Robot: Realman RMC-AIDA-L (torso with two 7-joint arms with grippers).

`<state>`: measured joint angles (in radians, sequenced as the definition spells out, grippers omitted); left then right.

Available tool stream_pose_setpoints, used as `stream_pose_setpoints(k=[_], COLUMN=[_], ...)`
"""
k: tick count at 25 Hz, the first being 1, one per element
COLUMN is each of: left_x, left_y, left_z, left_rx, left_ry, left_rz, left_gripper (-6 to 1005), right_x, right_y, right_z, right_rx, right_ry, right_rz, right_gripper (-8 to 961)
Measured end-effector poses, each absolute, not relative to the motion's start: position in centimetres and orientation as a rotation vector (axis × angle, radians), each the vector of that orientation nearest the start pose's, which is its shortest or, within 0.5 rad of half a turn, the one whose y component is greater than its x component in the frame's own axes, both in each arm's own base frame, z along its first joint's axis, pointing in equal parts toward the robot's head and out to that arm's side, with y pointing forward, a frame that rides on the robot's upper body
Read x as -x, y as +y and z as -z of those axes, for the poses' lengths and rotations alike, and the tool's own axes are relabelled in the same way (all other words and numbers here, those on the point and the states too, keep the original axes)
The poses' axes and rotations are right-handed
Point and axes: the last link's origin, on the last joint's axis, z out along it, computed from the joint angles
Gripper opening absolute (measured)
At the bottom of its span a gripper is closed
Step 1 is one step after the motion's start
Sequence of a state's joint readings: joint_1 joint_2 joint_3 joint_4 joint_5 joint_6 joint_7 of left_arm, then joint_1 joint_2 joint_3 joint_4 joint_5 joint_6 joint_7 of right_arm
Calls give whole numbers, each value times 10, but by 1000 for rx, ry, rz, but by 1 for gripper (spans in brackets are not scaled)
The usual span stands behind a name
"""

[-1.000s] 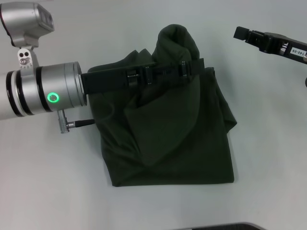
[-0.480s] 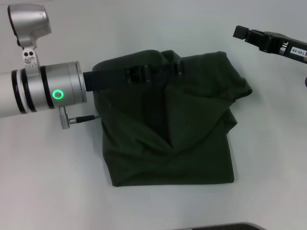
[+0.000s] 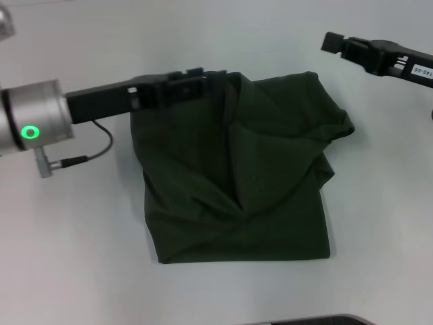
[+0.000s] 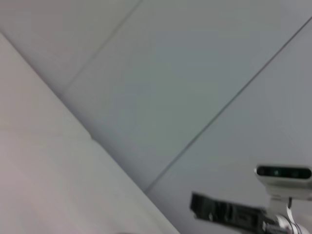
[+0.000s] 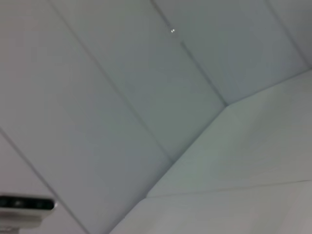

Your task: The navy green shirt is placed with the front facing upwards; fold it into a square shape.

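left end effector (image 3: pixel 196 80) at folded shirt (image 3: pixel 237 183) edge

Silver left arm (image 3: pixel 30 122), green ring light, grey cable; black right claw (image 3: pixel 335 42), white label

The left claw (image 3: pixel 203 80) ends against the navy green shirt (image 3: pixel 237 176) at its far edge, so its fingertips cannot be made out. The right claw (image 3: pixel 335 42) is in plain view, holding nothing. The shirt's chest lettering is folded out of sight.
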<state>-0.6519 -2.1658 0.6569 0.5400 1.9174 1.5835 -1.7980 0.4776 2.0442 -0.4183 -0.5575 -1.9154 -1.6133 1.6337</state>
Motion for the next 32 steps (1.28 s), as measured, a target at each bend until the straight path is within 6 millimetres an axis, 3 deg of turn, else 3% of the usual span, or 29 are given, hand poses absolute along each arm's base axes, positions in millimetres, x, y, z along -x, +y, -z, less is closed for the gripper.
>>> stream_pose_setpoints(k=[7, 12, 16, 21, 26, 32], left_x=[221, 230, 234, 235, 239, 240], left_y=[328, 321, 319, 317, 317, 314], left_z=[7, -10, -13, -12, -17, -22], left_rx=[2581, 2513, 2490, 2486, 2435, 2394], left_ry=[-1079, -1002, -972, -925, -905, -882], left_rz=[1182, 1269, 1276, 1276, 1304, 1355], left_gripper=[919, 919, 919, 919, 919, 919], right_x=[-269, -248, -230, -210, -194, -181], right_y=[330, 344, 357, 373, 387, 397], right_z=[-29, -35, -41, -44, -51, -49], right_rx=[2470, 2537, 2592, 2655, 2674, 2689], right_ry=[1080, 1063, 1049, 1094, 1124, 1153], right_rz=[-1059, -1045, -948, -727, -529, -387], right_gripper=[51, 168, 261, 508, 614, 611])
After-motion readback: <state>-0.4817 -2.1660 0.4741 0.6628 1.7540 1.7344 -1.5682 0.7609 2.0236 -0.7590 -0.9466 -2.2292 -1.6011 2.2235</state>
